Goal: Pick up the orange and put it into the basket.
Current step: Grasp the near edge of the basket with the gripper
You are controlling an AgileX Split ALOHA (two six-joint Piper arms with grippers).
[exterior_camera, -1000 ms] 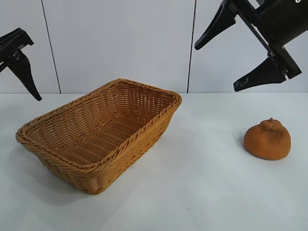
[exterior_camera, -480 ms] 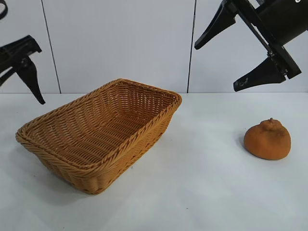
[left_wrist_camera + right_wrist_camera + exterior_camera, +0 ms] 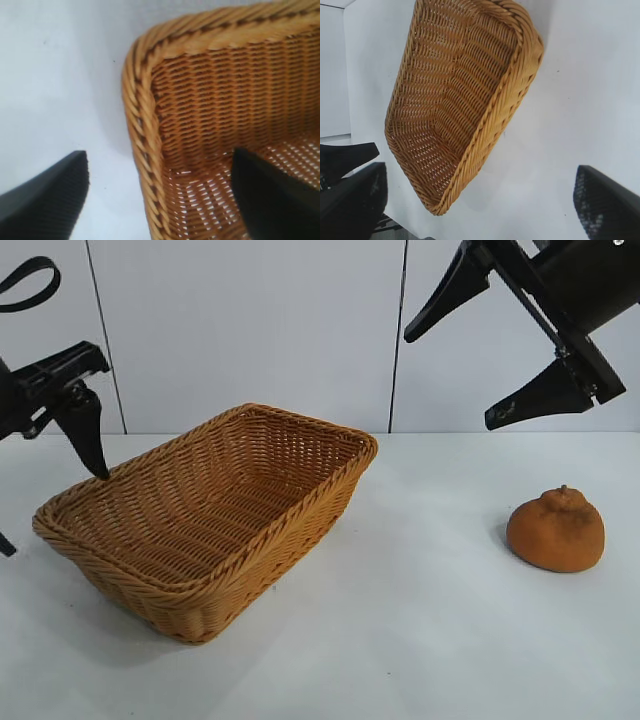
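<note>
Orange (image 3: 556, 530): sits loose on the white table (image 3: 420, 640), well apart from the basket (image 3: 200, 525), under my right gripper (image 3: 480, 355), which hangs high, spread wide and empty, apparently poised to descend on it. My left gripper (image 3: 160, 195), open and empty, straddles a basket corner, likely to steady it. Its lower finger is cut off in the exterior view; neither wrist view shows the orange.

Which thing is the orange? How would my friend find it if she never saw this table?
Start at the big tan woven wicker basket on the white table. Look across to the bare side under the raised right gripper. The orange sits there alone: a squat, dull orange-brown fruit with bumpy skin and a little knob on top.
</note>
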